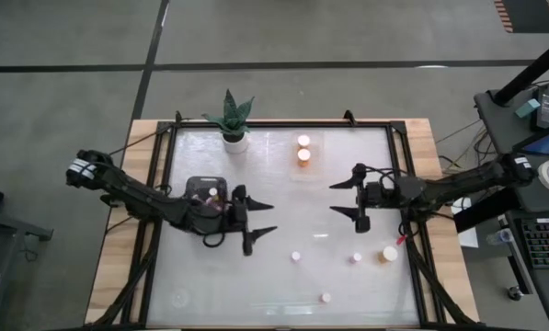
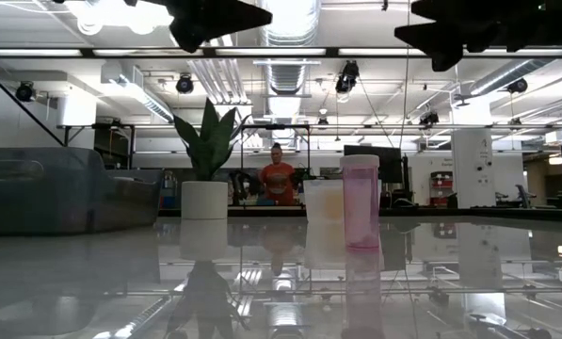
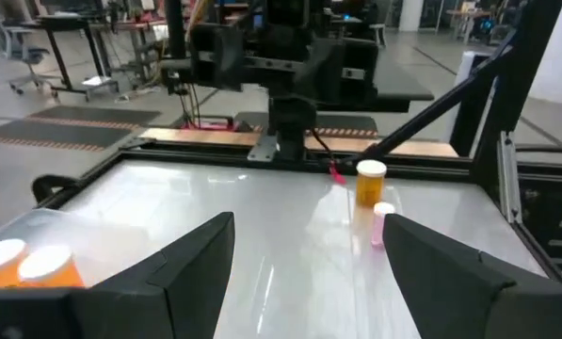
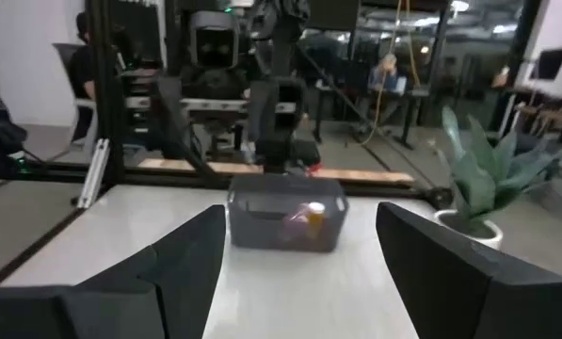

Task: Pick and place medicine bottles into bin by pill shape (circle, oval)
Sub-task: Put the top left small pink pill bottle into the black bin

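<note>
Both grippers hang open above the table's middle, facing each other with nothing between their fingers: my left gripper (image 1: 274, 218) (image 3: 311, 226) and my right gripper (image 1: 332, 199) (image 4: 301, 215). Behind the left one a dark bin (image 1: 205, 191) (image 4: 287, 215) holds medicine bottles (image 4: 309, 215). Two orange bottles (image 1: 303, 148) (image 3: 22, 264) stand in a clear tray at the far middle. Loose bottles stand upright on the near right part of the table: an orange one (image 1: 390, 254) (image 3: 371, 181), a pinkish one (image 1: 356, 258) (image 3: 382, 224), and two more (image 1: 296, 256) (image 1: 325, 298).
A white pot with a green plant (image 1: 234, 138) (image 2: 205, 200) stands at the far edge, left of the clear tray. Black frame rails (image 1: 168, 165) run along the table's sides. In the room beyond the far edge a person (image 2: 278, 181) shows.
</note>
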Controlling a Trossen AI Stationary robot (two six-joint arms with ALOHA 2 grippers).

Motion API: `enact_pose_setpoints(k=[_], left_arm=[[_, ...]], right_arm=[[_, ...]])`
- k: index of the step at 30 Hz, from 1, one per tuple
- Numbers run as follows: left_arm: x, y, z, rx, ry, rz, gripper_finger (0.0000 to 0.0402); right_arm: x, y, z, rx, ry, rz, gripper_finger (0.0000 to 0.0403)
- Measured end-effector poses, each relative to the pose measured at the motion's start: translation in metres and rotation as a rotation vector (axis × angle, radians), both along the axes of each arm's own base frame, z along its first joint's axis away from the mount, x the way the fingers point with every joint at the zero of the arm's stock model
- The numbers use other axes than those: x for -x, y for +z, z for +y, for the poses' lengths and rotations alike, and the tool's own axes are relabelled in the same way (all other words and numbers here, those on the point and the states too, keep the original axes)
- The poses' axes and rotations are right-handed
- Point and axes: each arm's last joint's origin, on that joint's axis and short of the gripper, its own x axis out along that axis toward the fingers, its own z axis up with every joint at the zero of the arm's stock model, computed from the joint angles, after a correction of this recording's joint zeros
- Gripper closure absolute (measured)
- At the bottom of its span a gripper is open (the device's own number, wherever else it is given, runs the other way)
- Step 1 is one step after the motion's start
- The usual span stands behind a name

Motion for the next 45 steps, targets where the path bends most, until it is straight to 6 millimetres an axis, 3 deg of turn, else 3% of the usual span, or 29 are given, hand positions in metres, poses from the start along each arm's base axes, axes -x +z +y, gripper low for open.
enact_pose_setpoints(k=[17,24,32,45], left_arm=[[-0.070,0.014,-0.036,0.017,-0.039,0.537,0.0146],[-0.104,-0.002,-0.051,0.002,-0.065,0.646,0.0146],[-0.123,-0.025,-0.062,0.011,-0.141,0.824,0.0146],[-0.138,-0.050,-0.050,0.067,-0.119,0.817,0.0146]], right_arm=[[0.020,0.003,-0.017,0.061,-0.049,-0.061,0.0138],[0.024,0.002,-0.017,0.057,-0.048,-0.038,0.0138],[0.025,0.002,-0.017,0.052,-0.047,-0.029,0.0138],[0.024,0.001,-0.017,0.057,-0.047,-0.017,0.0136]])
